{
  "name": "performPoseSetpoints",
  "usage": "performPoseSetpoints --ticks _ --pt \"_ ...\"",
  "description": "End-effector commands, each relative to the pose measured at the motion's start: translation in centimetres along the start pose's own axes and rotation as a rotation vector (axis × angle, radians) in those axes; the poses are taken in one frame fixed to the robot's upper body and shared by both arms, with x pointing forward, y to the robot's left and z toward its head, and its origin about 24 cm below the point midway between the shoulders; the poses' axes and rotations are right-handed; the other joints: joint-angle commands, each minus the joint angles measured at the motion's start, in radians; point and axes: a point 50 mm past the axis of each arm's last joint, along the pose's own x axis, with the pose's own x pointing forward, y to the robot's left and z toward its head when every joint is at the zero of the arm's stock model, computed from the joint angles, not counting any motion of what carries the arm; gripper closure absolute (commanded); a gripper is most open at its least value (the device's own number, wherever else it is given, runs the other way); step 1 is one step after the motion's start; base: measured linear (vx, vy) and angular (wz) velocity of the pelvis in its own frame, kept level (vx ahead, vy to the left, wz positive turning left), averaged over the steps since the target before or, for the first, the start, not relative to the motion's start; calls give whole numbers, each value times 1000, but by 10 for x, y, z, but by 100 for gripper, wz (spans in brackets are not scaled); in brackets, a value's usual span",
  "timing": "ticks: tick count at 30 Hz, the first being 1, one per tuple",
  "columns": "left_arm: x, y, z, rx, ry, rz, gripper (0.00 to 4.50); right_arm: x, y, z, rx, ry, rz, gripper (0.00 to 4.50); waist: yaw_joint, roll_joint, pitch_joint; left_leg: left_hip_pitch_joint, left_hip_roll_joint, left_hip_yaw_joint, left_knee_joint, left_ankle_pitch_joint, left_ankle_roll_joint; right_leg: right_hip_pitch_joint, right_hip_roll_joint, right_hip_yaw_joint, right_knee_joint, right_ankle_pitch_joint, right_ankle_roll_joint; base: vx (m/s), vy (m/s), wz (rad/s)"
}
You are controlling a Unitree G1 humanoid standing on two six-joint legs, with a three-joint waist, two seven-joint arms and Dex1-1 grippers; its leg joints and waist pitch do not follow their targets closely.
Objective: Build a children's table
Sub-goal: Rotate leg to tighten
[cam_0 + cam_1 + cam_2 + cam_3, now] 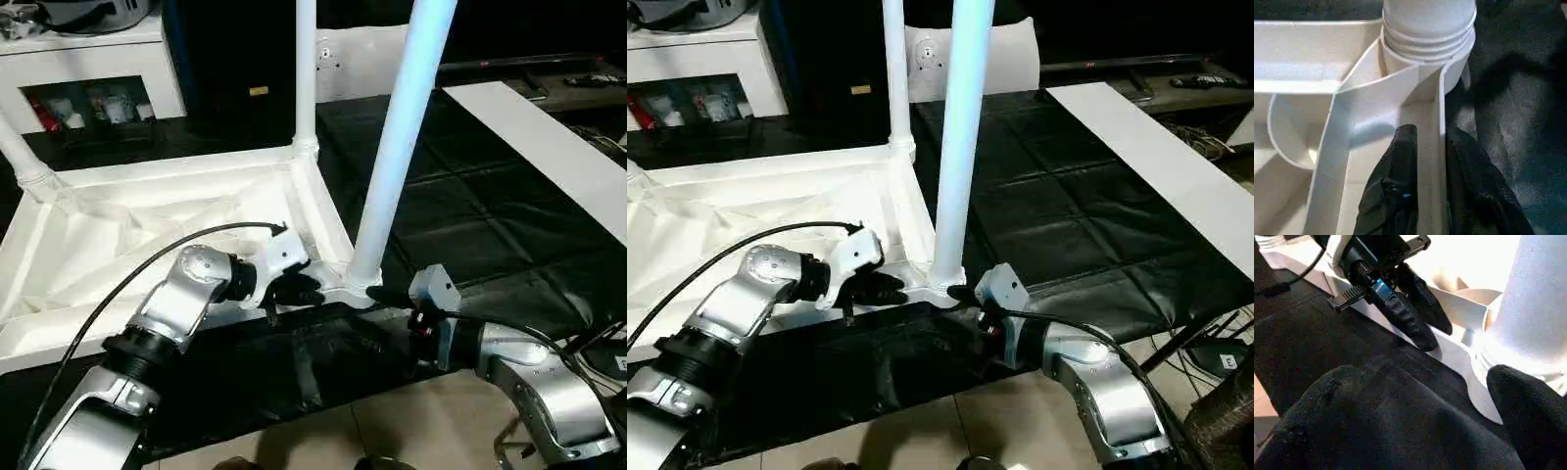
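- The tabletop (147, 230) lies upside down on a black mat (460, 225), ribbed underside up.
- Three legs show in the head views, standing upright in corner sockets: the near leg (397, 147) at the corner closest to the robot, the far leg (306, 69) behind it, and a third leg (20, 152) at the far left corner.
- The left tool (294, 289) sits at the tabletop's near rim, just left of the near leg's socket (1425, 58). Its fingers (1396, 186) stand one on each side of the thin rim wall, closed down around it; whether they press it is hard to tell.
- The right tool (965, 292) is low over the mat, just right of the near leg's base, fingers (1528, 416) spread wide and holding nothing.
- A white cabinet (93, 69) stands behind the tabletop, and a white strip (549, 147) of bare table shows beyond the mat to the right.
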Motion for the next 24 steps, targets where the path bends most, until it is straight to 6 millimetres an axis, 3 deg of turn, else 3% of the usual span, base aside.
performPoseSetpoints --ticks 1,6,8,11,19,21,23,24 --pt "-2 3 3 29 21 10 383 -1 -1 3 -16 -10 4 0 4 -3 -65 6 48 -17 -72 -260 38 51 -60 50 -72 -324 -172 0 0 0" --pt "-2 3 2 32 21 -6 397 -1 -2 4 -19 -14 0 0 4 -2 -65 7 48 -17 -72 -269 37 50 -60 49 -74 -337 -174 0 0 0" --pt "-2 3 1 35 25 -7 432 -1 -2 4 -19 -14 0 0 4 -2 -64 8 48 -17 -72 -277 36 50 -60 48 -75 -350 -170 0 0 0" --pt "-3 3 -3 65 60 -18 444 -2 -4 5 -25 -14 -8 0 4 -4 -64 8 48 -18 -73 -281 36 49 -61 48 -77 -363 -164 0 0 0" --pt "-12 0 -6 151 49 -113 444 -10 -19 17 -52 -53 -50 0 2 -10 -65 10 48 -15 -70 -270 37 46 -60 49 -78 -374 -156 0 0 0" --pt "-14 -2 -7 161 43 -148 444 -12 -21 20 -62 -54 -43 0 4 -6 -66 9 49 -16 -71 -256 38 48 -62 49 -73 -353 -165 0 0 0" --pt "-17 -7 -7 187 41 -221 444 -14 -25 25 -101 -54 -13 0 3 -15 -68 9 51 -15 -70 -244 43 48 -62 49 -68 -326 -178 0 0 0" --pt "-18 -8 -8 197 42 -242 444 -14 -25 26 -115 -52 2 0 6 -10 -69 11 52 -13 -69 -236 45 46 -62 50 -63 -303 -188 0 0 0"
